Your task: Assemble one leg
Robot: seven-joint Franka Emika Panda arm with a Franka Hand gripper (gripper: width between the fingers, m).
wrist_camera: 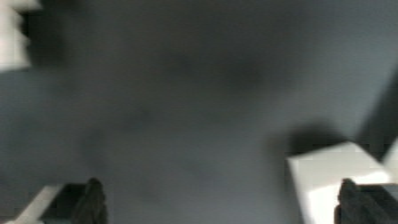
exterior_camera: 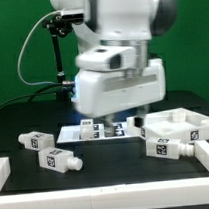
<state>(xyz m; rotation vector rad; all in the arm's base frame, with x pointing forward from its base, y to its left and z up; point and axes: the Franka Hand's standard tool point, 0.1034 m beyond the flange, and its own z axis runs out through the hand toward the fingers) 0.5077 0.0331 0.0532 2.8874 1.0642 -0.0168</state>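
Here, in the exterior view, the arm's broad white hand hangs low over the middle of the dark table, and the gripper (exterior_camera: 118, 120) sits above bare table in front of the marker board (exterior_camera: 102, 134). From this side its fingers show, blurred, under the hand. None of the pegs is held. One leg (exterior_camera: 160, 144) lies on its side toward the exterior view's right, just in front of the white rimmed panel (exterior_camera: 183, 116). A second leg (exterior_camera: 40, 140) rests well off to the exterior view's left, and a third leg (exterior_camera: 63, 162) lies near it, closer to the camera. All three show black-and-white tags.

In the wrist view the picture is blurred. The two dark fingertips (wrist_camera: 80, 203) stand wide apart, so the gripper (wrist_camera: 222, 203) is released and grasps nothing, with bare dark table (wrist_camera: 196, 100) between them. A white block (wrist_camera: 338, 165) shows just beside one fingertip. Whether it is a leg or the panel's corner cannot be told.
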